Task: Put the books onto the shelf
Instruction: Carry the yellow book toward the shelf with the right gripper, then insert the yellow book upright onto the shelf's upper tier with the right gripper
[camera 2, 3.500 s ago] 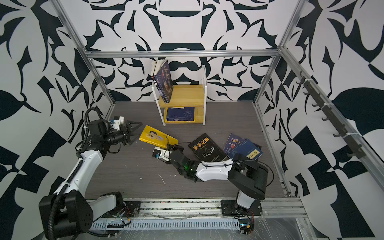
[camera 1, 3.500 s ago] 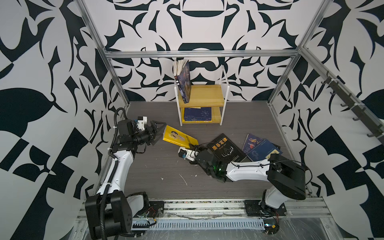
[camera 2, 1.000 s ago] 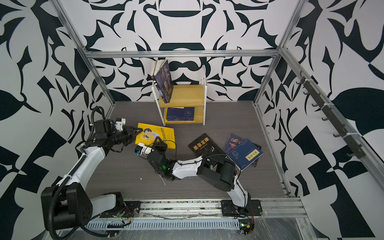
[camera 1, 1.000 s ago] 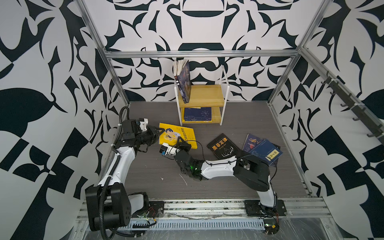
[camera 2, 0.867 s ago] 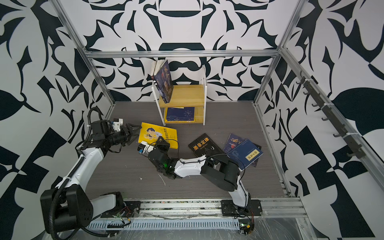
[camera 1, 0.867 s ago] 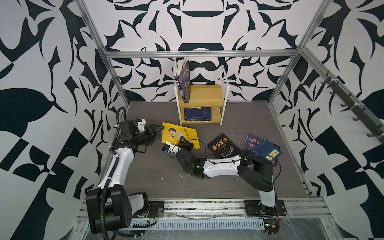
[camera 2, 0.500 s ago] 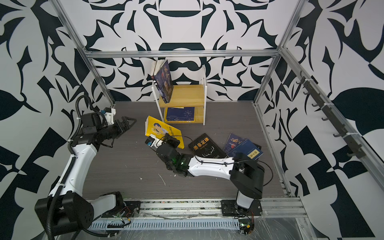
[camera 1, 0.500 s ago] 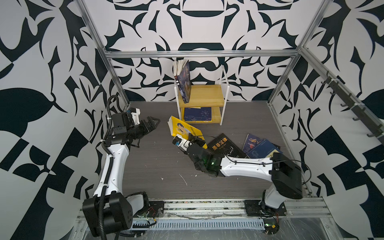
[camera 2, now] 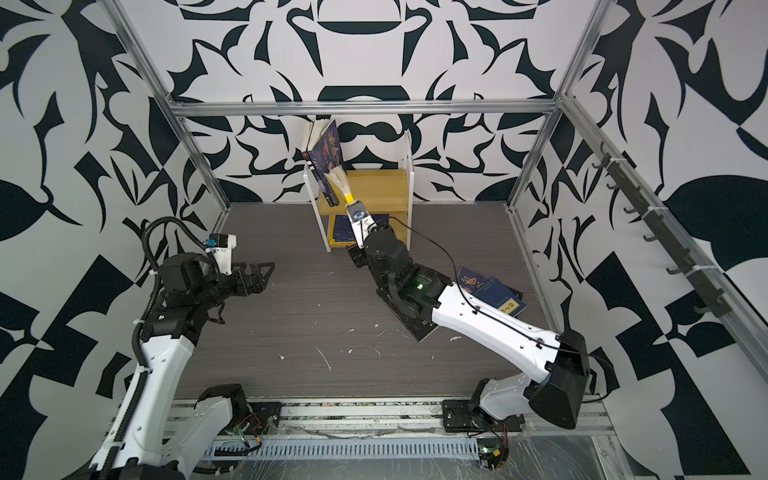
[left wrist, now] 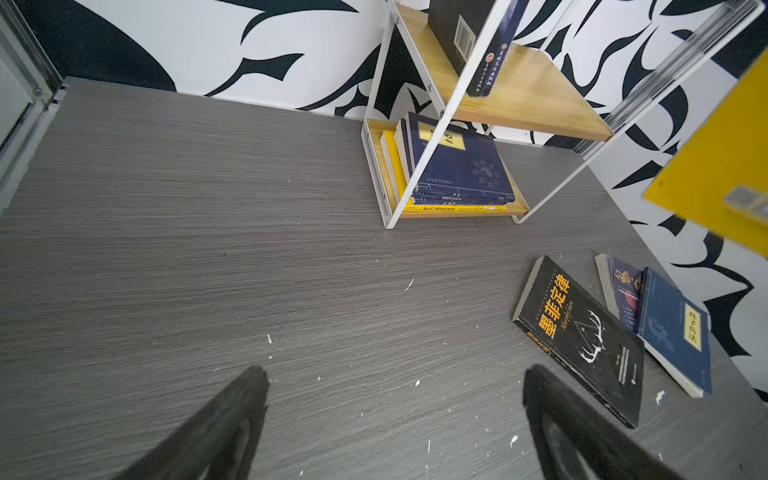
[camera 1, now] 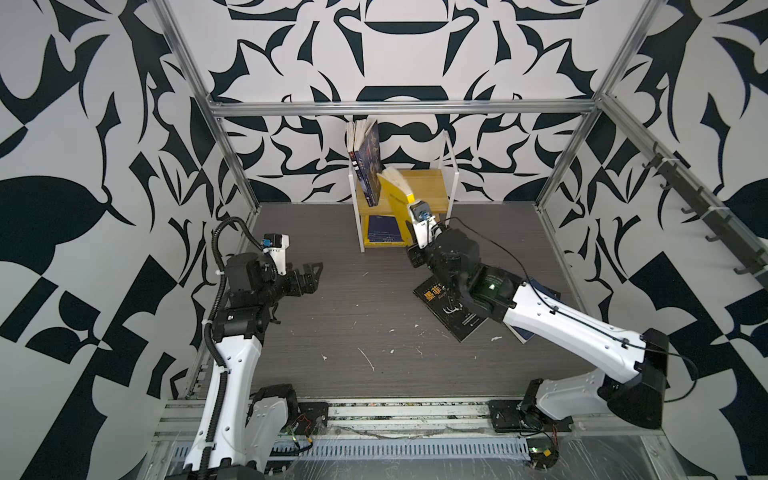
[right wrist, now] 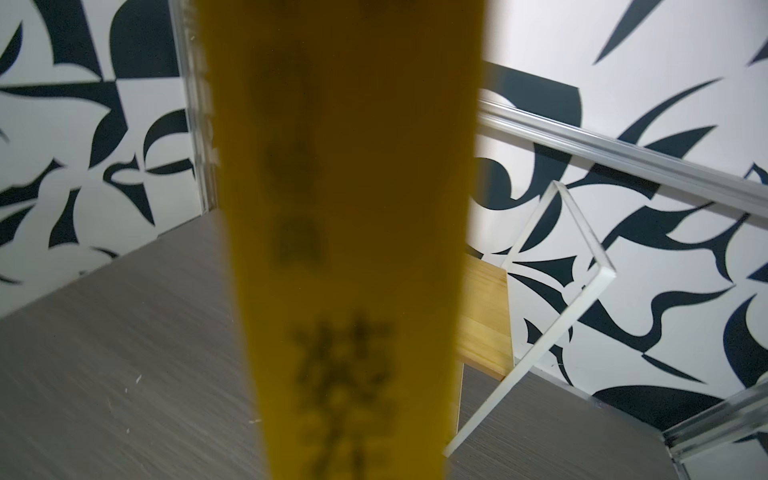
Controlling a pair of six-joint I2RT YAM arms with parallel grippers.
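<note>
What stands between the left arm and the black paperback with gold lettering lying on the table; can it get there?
Probably not easily. The open left gripper faces bare tabletop and its wrist view shows the black paperback whole, but the right arm stretches over it toward the wooden shelf.

- We see the shelf point(left wrist: 523, 99) boards as smooth pale wood, its frame white-painted metal.
- The desk point(left wrist: 208, 249) looks matt grey, wood-grained, flecked.
- The black book point(left wrist: 582, 336) cover shows a slight sheen.

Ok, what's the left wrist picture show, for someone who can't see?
A two-tier wooden shelf holds stacked navy books; a black book and two blue books lie on the grey floor beyond the open left gripper.
</note>
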